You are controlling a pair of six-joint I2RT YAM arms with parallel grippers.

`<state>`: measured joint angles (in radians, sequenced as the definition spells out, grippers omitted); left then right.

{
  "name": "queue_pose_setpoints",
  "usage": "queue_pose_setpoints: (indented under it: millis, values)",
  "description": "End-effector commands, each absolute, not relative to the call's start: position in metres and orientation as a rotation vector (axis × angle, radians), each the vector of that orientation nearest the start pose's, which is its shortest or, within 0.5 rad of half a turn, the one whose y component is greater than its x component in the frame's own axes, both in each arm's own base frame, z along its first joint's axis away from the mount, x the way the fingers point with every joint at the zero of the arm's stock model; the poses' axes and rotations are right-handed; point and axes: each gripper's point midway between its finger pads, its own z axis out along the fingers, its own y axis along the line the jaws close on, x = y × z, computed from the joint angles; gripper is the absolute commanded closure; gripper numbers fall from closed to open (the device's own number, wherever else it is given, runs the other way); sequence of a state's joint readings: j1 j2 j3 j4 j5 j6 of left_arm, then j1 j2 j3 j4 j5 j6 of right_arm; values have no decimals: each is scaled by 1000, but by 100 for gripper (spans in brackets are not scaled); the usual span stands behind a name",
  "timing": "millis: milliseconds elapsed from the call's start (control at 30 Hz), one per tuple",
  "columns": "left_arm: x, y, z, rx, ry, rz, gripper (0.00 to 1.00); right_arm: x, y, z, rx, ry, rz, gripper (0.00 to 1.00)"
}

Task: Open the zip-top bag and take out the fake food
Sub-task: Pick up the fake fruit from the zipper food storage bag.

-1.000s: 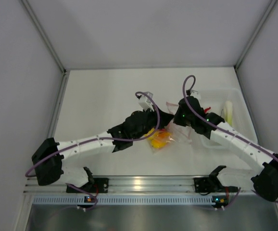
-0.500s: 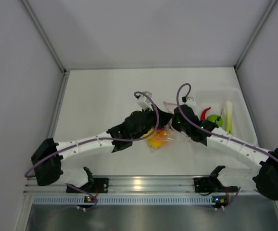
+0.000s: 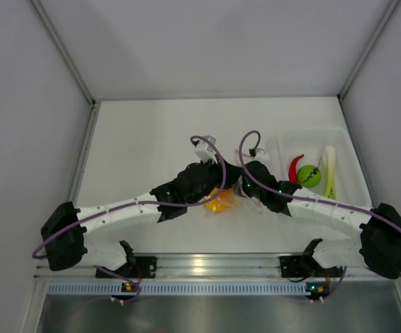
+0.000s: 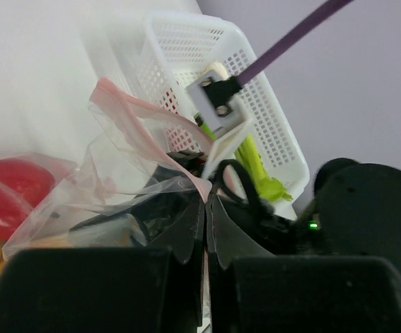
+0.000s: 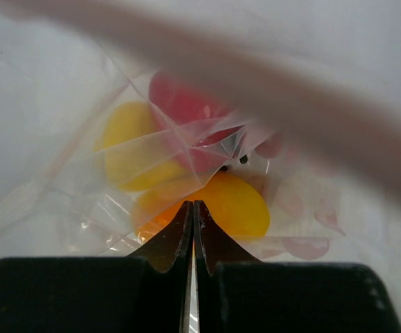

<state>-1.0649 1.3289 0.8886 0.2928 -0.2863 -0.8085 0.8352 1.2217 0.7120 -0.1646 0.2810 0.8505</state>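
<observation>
Top external: three toys (image 3: 309, 175) in tray (image 3: 344, 149)

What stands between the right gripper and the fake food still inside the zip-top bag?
Only the clear film of the zip-top bag. In the right wrist view, the shut right gripper points at the yellow, orange and red fake food, which lies behind crinkled plastic. Nothing else shows between them.

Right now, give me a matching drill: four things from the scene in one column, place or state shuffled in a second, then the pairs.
1 green ball
2 orange piece
3 leek stalk
4 left gripper

A shut on the zip-top bag edge
B in the white basket, beside the red chili
C inside the bag
D nearest the basket's right wall, top view

Pairs: 1-B, 2-C, 3-D, 4-A
</observation>
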Motion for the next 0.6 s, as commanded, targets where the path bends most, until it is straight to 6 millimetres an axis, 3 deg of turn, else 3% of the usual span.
queue_pose_setpoints:
  millis: [0, 300, 433, 567]
  values:
    - [235, -377, 307, -42, 1697, -1240, 100, 235, 278, 105, 28, 2316, 703, 100]
    - [234, -366, 322, -61, 1663, -1242, 100, 243, 259, 95, 49, 2316, 575, 100]
    - [234, -372, 317, -41, 1685, -1260, 100, 238, 279, 105, -61, 2281, 701, 100]
    - [227, -389, 326, 20, 1690, -1330, 100, 218, 319, 132, -382, 2215, 931, 100]
